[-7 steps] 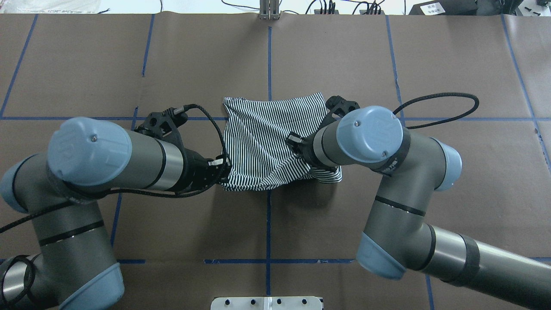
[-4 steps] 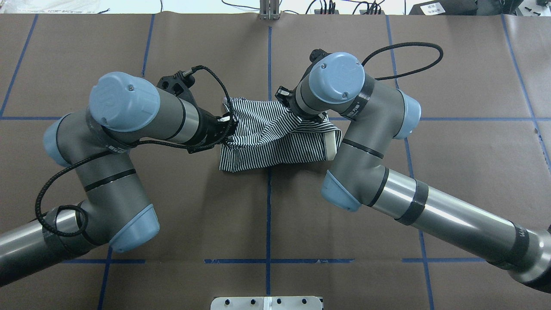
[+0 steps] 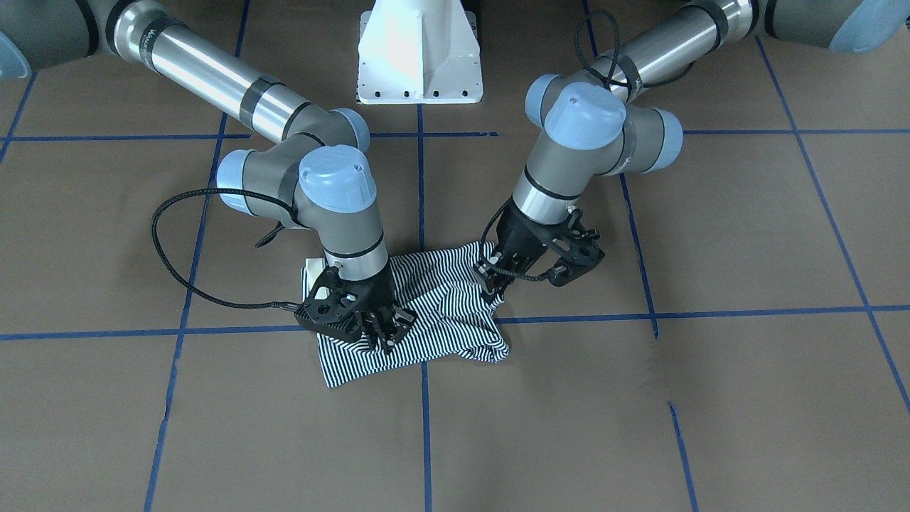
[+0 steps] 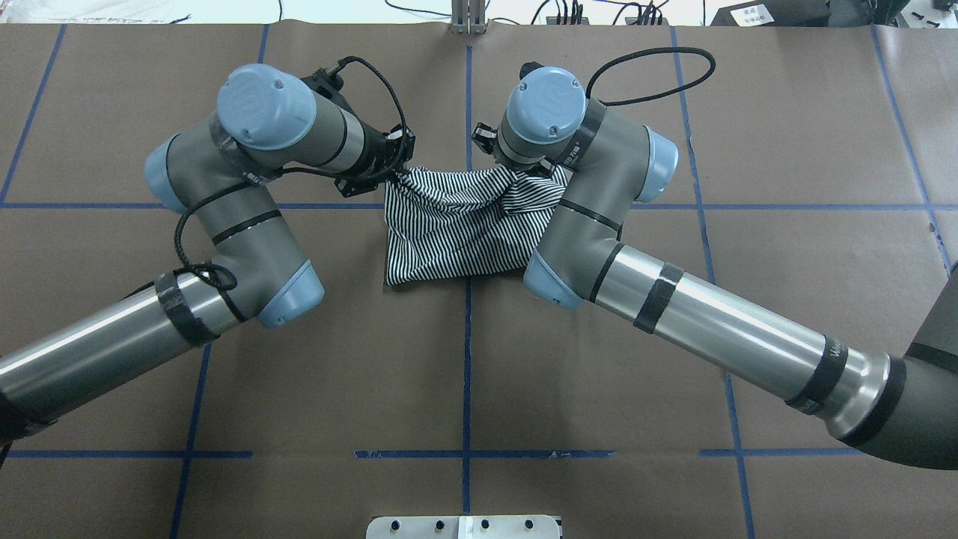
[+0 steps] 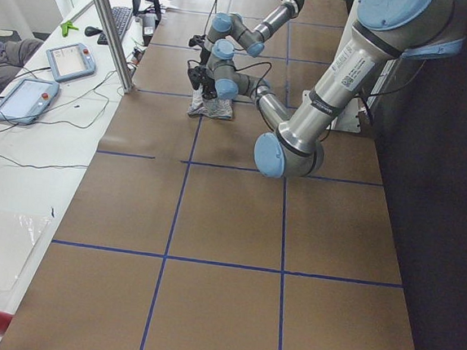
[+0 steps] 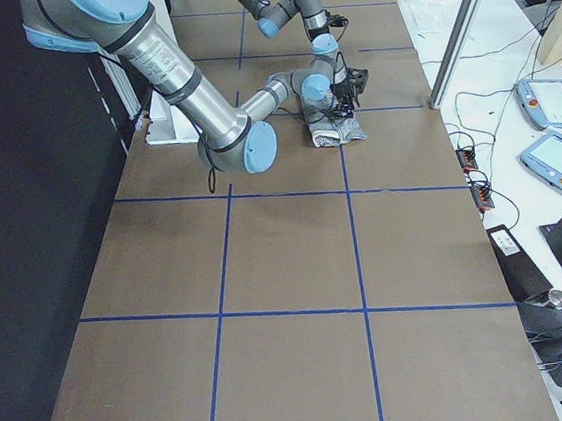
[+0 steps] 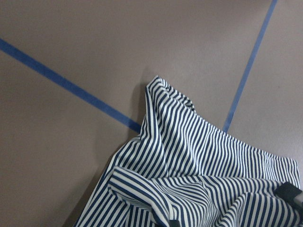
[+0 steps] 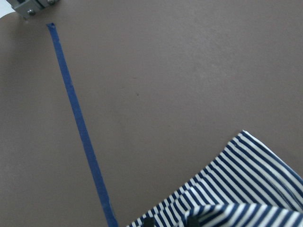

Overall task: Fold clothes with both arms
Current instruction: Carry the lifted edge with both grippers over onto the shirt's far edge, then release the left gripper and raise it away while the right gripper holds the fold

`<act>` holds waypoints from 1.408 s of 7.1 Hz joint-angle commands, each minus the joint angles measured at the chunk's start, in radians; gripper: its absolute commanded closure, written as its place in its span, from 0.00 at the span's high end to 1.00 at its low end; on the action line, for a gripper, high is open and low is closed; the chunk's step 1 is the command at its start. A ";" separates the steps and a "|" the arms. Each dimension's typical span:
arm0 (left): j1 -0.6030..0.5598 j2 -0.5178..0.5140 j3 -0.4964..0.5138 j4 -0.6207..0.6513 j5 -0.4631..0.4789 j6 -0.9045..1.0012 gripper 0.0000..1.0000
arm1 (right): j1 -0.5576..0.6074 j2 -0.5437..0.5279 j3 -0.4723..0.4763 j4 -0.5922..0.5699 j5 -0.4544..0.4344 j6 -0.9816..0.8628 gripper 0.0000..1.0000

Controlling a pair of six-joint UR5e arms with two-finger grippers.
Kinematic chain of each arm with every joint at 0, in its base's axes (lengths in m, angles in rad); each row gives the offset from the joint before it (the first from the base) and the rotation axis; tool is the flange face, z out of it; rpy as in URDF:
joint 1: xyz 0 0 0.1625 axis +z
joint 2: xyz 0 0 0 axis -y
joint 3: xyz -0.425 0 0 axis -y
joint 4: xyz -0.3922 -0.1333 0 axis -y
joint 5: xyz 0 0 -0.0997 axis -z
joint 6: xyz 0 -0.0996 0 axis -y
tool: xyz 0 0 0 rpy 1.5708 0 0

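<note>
The navy-and-white striped polo shirt [image 4: 456, 232] lies folded on the brown table at the centre. It also shows in the front view [image 3: 441, 313]. A bit of its cream collar [image 3: 310, 269] peeks out behind my right wrist. My left gripper [image 4: 400, 168] is shut on the shirt's left edge, on the right in the front view [image 3: 494, 288]. My right gripper [image 3: 384, 334] is shut on the striped cloth at the far right edge; in the overhead view its wrist hides it. Both wrist views show bunched striped cloth [image 7: 199, 165] [image 8: 255, 189] at the fingers.
The white pedestal base [image 3: 419, 57] stands at the robot's side. Blue tape lines [image 4: 467, 359] grid the brown table cover. A metal post [image 4: 468, 19] stands at the far edge. Black cable loops [image 3: 170, 242] hang off the wrists. Tablets [image 5: 70, 61] lie on a side table.
Both grippers have moved away from the robot to the shirt's far edge, carrying the near edge with them. The shirt is now doubled over and shorter.
</note>
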 commanded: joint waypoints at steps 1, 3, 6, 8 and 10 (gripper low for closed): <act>-0.111 -0.080 0.240 -0.141 0.003 0.064 1.00 | 0.066 0.062 -0.139 0.048 0.012 -0.144 1.00; -0.182 -0.073 0.261 -0.140 -0.053 0.087 1.00 | 0.137 0.060 -0.141 0.042 0.115 -0.283 1.00; -0.285 -0.005 0.218 -0.135 -0.257 0.210 1.00 | 0.111 0.059 0.057 -0.202 0.186 -0.355 1.00; -0.351 0.061 0.169 -0.131 -0.330 0.283 1.00 | 0.035 0.056 0.116 -0.372 0.119 -0.425 1.00; -0.357 0.073 0.161 -0.131 -0.331 0.290 1.00 | -0.064 0.057 0.099 -0.446 -0.035 -0.532 1.00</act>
